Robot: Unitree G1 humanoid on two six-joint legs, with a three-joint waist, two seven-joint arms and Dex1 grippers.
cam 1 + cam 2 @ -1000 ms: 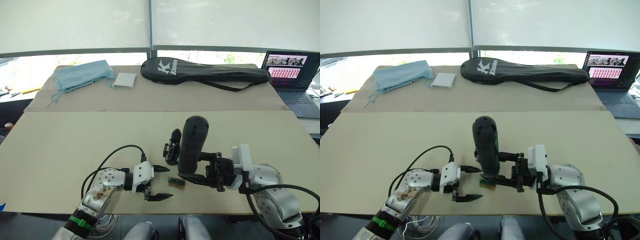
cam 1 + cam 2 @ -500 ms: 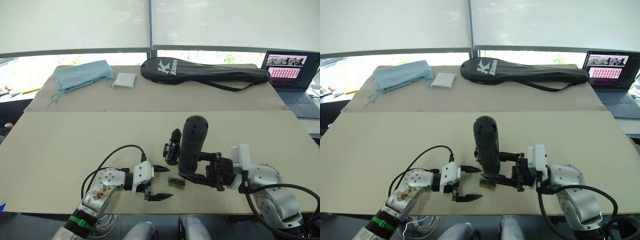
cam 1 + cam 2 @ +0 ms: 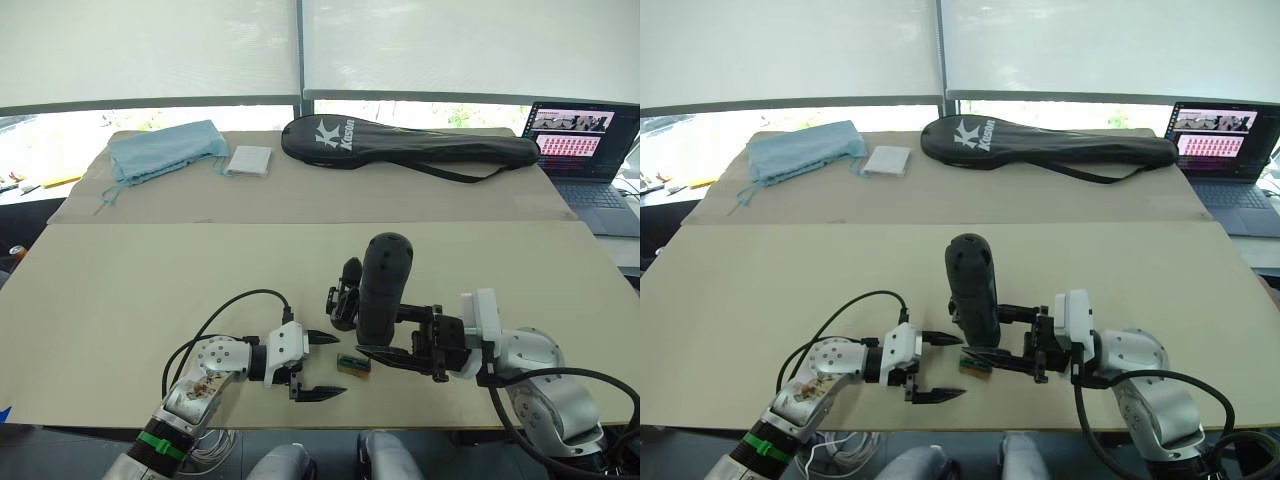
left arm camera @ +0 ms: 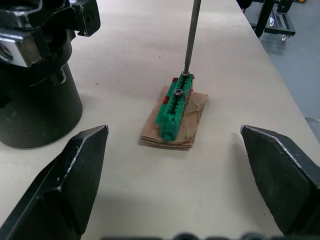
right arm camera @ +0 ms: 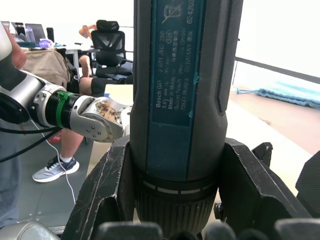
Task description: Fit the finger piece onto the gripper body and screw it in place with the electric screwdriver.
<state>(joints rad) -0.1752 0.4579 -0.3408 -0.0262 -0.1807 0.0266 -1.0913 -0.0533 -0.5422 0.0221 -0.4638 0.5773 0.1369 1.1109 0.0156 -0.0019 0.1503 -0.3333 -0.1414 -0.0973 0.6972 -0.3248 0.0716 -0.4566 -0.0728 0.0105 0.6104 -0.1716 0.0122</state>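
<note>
My right gripper [image 3: 388, 338] is shut on the electric screwdriver [image 3: 385, 288], holding the thick black cylinder upright near the table's front. Its thin metal bit [image 4: 190, 35] comes down onto a small green slotted part lying on folded brown card on the table. The gripper body [image 3: 343, 296] stands just behind the green part and left of the screwdriver, and its round base [image 4: 35, 95] rests on the table. I cannot make out the finger piece as a separate part. My left gripper [image 3: 339, 366] is open and low over the table, with its two fingertips either side of the green part.
Across the back of the table lie a long black racket bag [image 3: 410, 148], a blue cloth [image 3: 165, 148] and a white packet [image 3: 248, 160]. An open laptop [image 3: 585, 150] stands at the back right. In the right wrist view a person [image 5: 92, 80] sits on a chair beyond the table.
</note>
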